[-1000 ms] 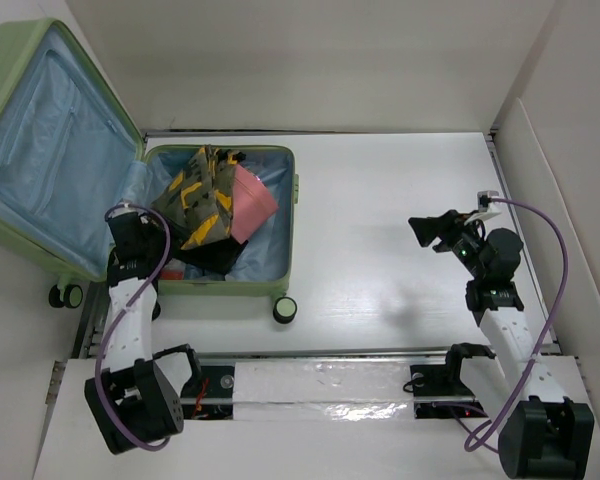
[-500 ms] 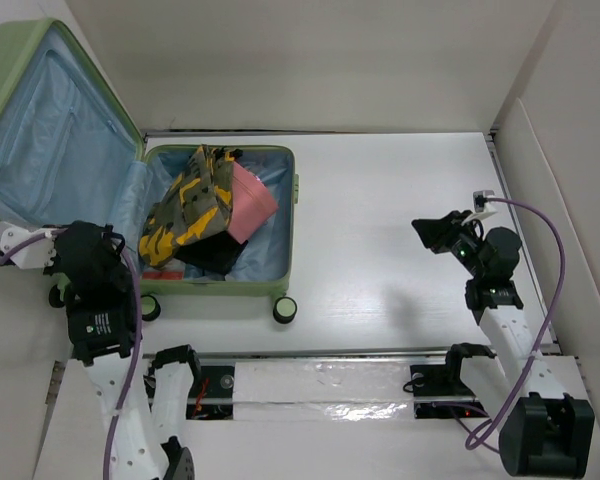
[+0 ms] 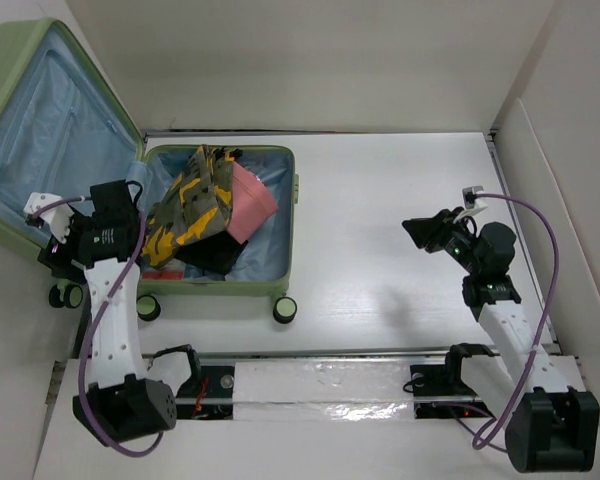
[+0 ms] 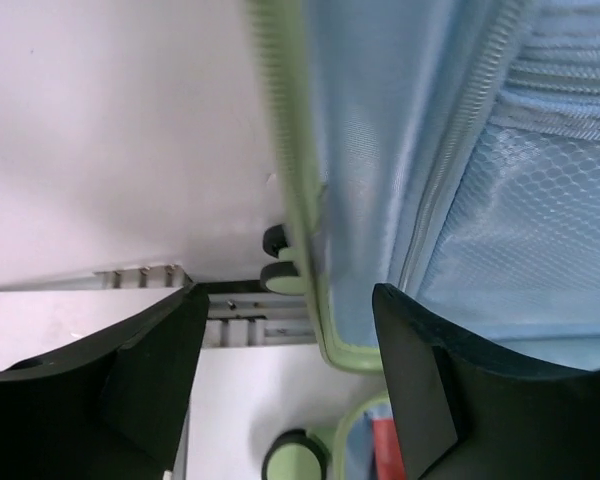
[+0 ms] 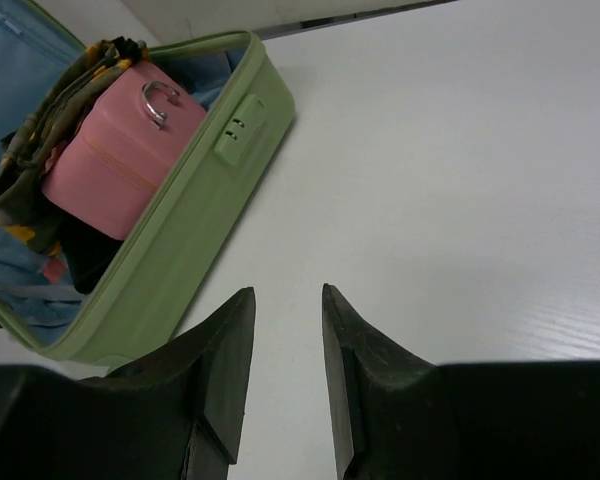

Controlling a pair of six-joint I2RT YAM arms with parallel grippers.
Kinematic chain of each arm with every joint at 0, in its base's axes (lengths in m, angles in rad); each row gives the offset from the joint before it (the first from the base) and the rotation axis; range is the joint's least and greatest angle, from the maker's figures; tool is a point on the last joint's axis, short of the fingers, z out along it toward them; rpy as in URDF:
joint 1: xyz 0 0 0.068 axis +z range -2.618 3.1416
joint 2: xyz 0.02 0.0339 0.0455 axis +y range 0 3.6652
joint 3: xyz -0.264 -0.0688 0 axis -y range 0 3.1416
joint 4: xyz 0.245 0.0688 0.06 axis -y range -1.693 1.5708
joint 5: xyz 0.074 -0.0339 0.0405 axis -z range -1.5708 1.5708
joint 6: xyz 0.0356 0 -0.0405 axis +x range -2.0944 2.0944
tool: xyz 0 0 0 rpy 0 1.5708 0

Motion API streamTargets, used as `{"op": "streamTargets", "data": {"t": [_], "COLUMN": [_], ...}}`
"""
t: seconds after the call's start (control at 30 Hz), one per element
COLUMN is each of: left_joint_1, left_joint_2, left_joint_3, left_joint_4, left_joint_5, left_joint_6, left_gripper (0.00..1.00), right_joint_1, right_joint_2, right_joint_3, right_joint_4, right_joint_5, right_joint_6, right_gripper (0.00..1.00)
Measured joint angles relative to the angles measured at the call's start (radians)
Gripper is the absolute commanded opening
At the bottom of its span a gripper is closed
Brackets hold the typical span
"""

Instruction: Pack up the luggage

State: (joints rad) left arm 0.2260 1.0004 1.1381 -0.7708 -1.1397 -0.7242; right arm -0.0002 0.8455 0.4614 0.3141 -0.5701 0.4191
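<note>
The luggage is the big green suitcase on the left side of the white worktop. It is wide open. Its lid stands up, leans off to the left and shows its blue inside. The bottom half lies flat on the worktop. In it are a pink case with a metal handle, a green and yellow spotty cloth and something black under them. A little black wheel sticks out at the near corner.

The left hand is down by the low edge of the lid. Its fingers are spread wide, and the green rim of the lid sits between them. They do not squeeze it.

The right hand hangs over the bare worktop, well away from the luggage. Its fingers are a little apart and hold nothing.
</note>
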Motion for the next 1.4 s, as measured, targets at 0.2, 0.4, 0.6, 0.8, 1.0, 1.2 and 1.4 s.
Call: {"op": "streamTargets", "data": {"t": [0.2, 0.4, 0.6, 0.8, 1.0, 1.2, 1.4], "left_joint_1": [0.016, 0.076, 0.171, 0.108, -0.275, -0.858, -1.477], "left_joint_2": [0.074, 0.153, 0.191, 0.15, 0.007, -0.033, 0.097], "left_joint_3": [-0.002, 0.057, 0.062, 0.035, -0.112, -0.21, -0.324], "left_joint_4": [0.143, 0.25, 0.298, 0.349, 0.575, 0.685, 0.727], "left_joint_5": [-0.081, -0.109, -0.027, -0.032, -0.189, -0.389, -0.39], "left_joint_6": [0.111, 0.174, 0.201, 0.277, 0.575, 0.919, 1.129], "left_gripper": [0.58, 0.44, 0.22, 0.0, 0.0, 0.0, 0.25], "right_joint_1": [0.048, 0.067, 0.067, 0.079, 0.096, 0.113, 0.125], "right_joint_2": [-0.002, -0.016, -0.02, 0.01, 0.032, 0.072, 0.112], "right_joint_3": [0.008, 0.023, 0.023, 0.024, 0.024, 0.028, 0.03], "right_joint_4": [-0.009, -0.048, -0.067, -0.068, -0.067, -0.066, -0.068], "right_joint_5": [-0.003, 0.028, 0.058, 0.058, 0.068, 0.1, 0.123], "right_joint_6": [-0.016, -0.053, -0.064, -0.064, -0.065, -0.069, -0.076], "right_gripper": [0.39, 0.39, 0.39, 0.39, 0.39, 0.4, 0.41]}}
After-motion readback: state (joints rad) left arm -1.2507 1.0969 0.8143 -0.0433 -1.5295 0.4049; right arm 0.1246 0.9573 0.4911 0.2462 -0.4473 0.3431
